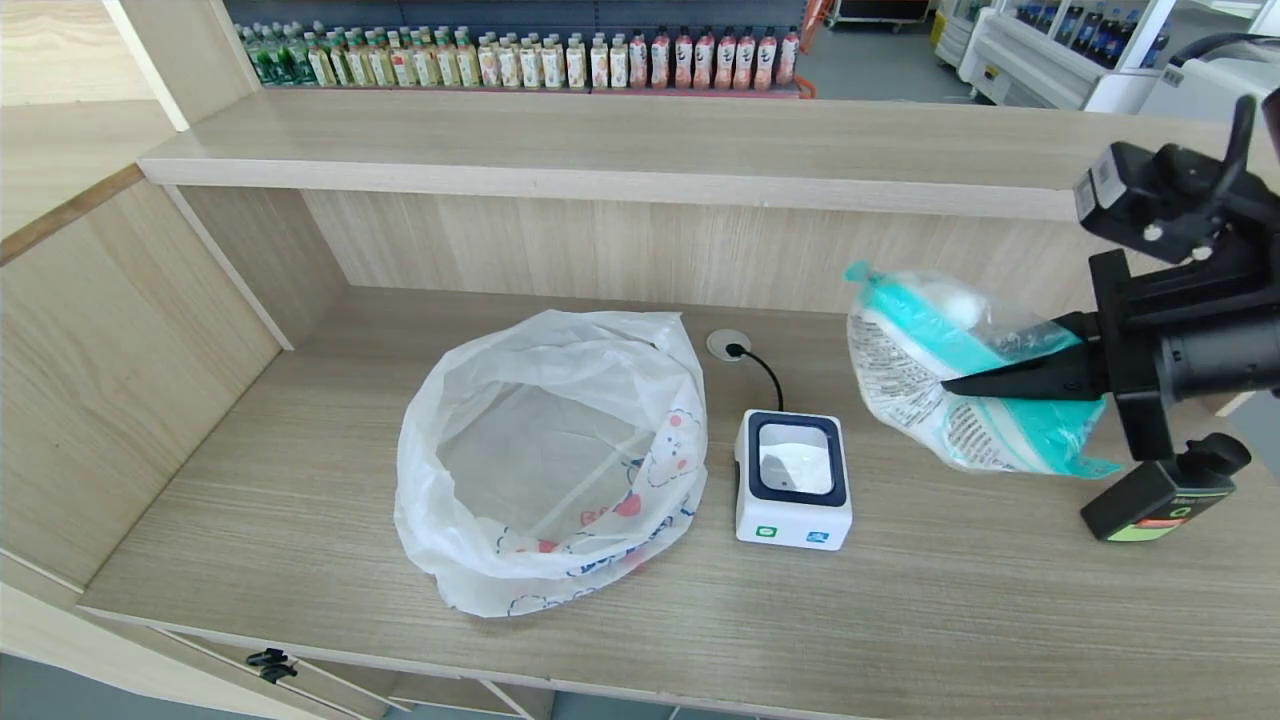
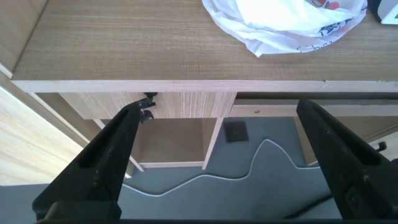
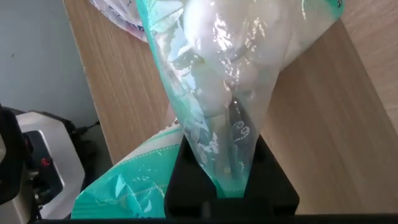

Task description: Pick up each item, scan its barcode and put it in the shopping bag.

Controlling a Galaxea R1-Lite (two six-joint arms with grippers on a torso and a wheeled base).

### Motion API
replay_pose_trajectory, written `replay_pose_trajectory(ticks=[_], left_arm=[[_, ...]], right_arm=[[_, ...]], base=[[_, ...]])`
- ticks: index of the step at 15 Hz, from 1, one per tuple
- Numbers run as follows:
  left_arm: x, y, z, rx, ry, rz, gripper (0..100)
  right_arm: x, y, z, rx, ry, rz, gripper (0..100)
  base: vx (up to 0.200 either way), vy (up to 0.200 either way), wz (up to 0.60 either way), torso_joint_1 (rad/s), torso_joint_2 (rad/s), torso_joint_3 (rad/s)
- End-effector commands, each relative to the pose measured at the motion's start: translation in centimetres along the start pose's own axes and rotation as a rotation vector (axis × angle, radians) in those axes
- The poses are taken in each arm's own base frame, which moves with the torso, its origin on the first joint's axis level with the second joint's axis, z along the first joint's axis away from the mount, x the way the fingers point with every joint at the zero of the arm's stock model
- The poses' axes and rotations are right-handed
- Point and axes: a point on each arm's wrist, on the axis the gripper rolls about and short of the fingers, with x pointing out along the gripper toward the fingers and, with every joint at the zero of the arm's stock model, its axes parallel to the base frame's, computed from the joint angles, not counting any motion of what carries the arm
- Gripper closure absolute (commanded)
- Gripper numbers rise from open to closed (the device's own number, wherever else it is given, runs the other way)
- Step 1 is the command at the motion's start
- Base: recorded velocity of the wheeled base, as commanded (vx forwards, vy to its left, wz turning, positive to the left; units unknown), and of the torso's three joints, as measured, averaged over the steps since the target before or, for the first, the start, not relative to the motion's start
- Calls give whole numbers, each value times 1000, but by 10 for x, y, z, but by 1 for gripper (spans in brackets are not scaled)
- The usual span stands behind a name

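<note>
My right gripper (image 1: 950, 385) is shut on a clear and teal packet of white balls (image 1: 960, 375), held in the air above the counter, to the right of the white barcode scanner (image 1: 793, 478). In the right wrist view the packet (image 3: 224, 81) is pinched between the black fingers (image 3: 186, 165). The white shopping bag (image 1: 555, 450) lies open on the counter left of the scanner, and its edge (image 2: 286, 25) appears in the left wrist view. My left gripper (image 2: 217, 162) hangs open in front of the counter's front edge, holding nothing.
A black bottle with a green label (image 1: 1160, 495) lies on the counter at the right, under my right arm. The scanner's cable runs to a grommet (image 1: 730, 345) behind it. A raised wooden ledge (image 1: 620, 150) backs the counter, and a wooden wall (image 1: 110, 330) closes the left side.
</note>
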Motion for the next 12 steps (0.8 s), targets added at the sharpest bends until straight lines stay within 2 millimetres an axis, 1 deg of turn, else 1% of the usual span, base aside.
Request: replay_pose_trajectory(ticks=[1, 3, 4, 5, 7, 10, 12], left_arm=[[0, 0, 0, 0, 0, 0, 0], [0, 0, 0, 0, 2, 0, 0], [0, 0, 0, 0, 2, 0, 0], [0, 0, 0, 0, 2, 0, 0], [0, 0, 0, 0, -1, 0, 0], [0, 0, 0, 0, -1, 0, 0], [0, 0, 0, 0, 0, 0, 0]], right_arm=[[12, 6, -21, 58, 36, 35, 100], [13, 18, -33, 116, 32, 91, 100], [18, 23, -42, 124, 39, 95, 100], [22, 24, -46, 118, 24, 84, 100], [26, 25, -49, 120, 9, 79, 100], [36, 22, -51, 260, -8, 65, 100], [42, 25, -47, 344, -42, 67, 100]], base=[[0, 0, 0, 0, 0, 0], [0, 0, 0, 0, 0, 0], [0, 0, 0, 0, 0, 0], [0, 0, 0, 0, 0, 0], [0, 0, 0, 0, 0, 0], [0, 0, 0, 0, 0, 0], [0, 0, 0, 0, 0, 0]])
